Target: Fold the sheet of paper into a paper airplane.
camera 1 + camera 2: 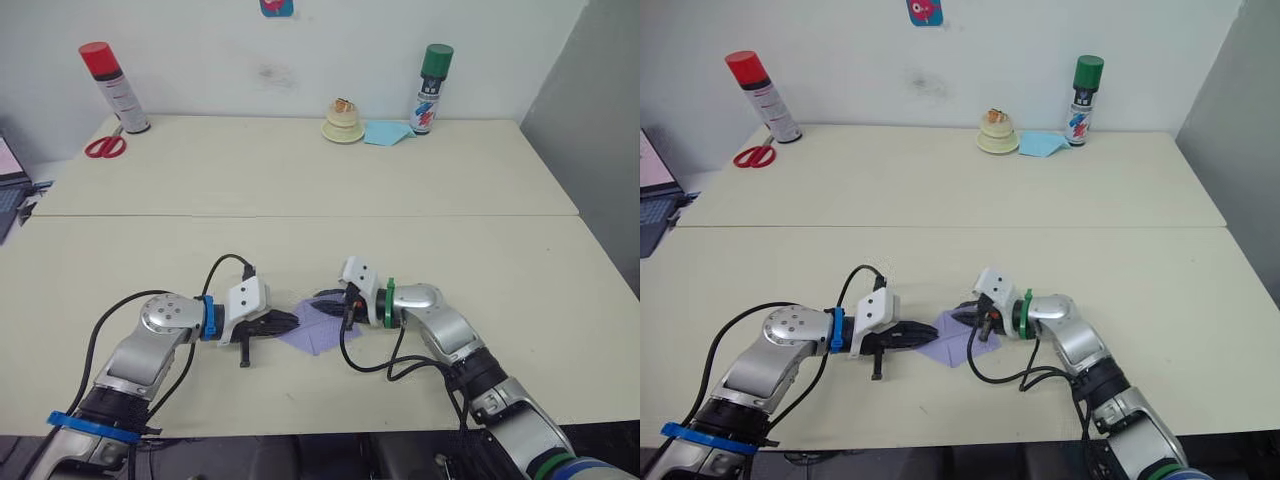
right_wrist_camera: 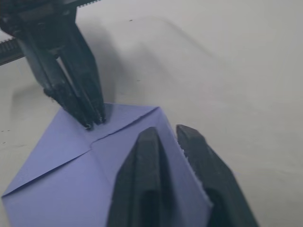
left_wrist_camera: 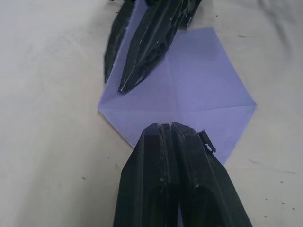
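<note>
Black fingers of the left gripper (image 3: 166, 130) are seen pressed together with no gap, their tips resting on the near edge of the sheet of paper (image 3: 189, 94); nothing is clamped between them. The right gripper (image 2: 163, 135) meets the sheet from the opposite side, its two fingers parted by a narrow gap, with one folded edge of the sheet appearing to run up between them. Whether that edge is actually pinched cannot be told.

The lavender sheet lies flat on the cream table (image 1: 300, 250), between the two grippers, and is already folded to a pointed, five-sided outline with creases meeting near its middle. It is judged to be partway to the paper airplane; wings and ridge are not yet formed.

For the step in hand, the left tips should be kept pressing down as an anchor beside the crease while the flap is carried over by the right gripper. The flap edge should be aligned to the centre crease before it is flattened, as thin paper is likely to slide or buckle.

Well beyond the sheet, by the far wall, two spray cans (image 1: 432, 88) and scissors (image 1: 105, 146) are noted, clear of the work.
</note>
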